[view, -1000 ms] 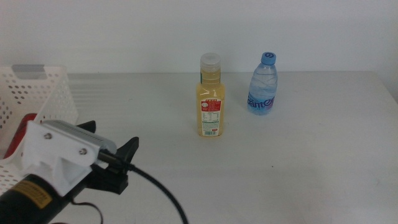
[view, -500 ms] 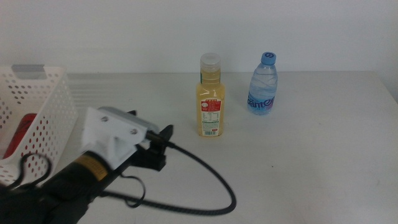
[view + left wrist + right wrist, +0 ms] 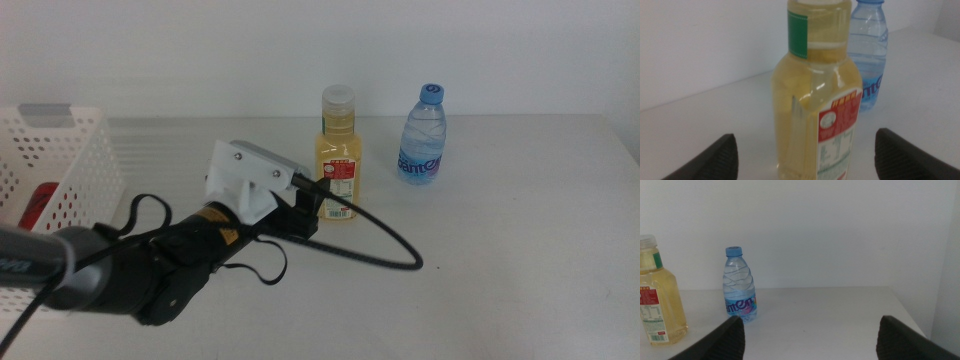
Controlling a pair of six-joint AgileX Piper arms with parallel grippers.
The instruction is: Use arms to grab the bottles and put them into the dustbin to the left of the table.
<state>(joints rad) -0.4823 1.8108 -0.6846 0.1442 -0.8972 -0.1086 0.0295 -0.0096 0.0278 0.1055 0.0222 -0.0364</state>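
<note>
Juice bottle (image 3: 338,154) stands upright on the table (image 3: 500,260), dead ahead of your left gripper (image 3: 305,208), whose jaws are spread wide to either side of it, not yet touching. Your right gripper (image 3: 810,337) waits open, further off. The water bottle (image 3: 423,136) stands just beyond. The basket (image 3: 60,170) is cut off at the edge; the red can (image 3: 38,200) inside barely shows.

Middle cam sits high, looking forward and down over the tabletop (image 3: 520,250). Left wrist cam is low and right up close on the juice bottle (image 3: 815,110), water bottle (image 3: 869,55) just behind it. Right wrist cam sits farther back, also low, facing the wall. All three catch both bottles.
</note>
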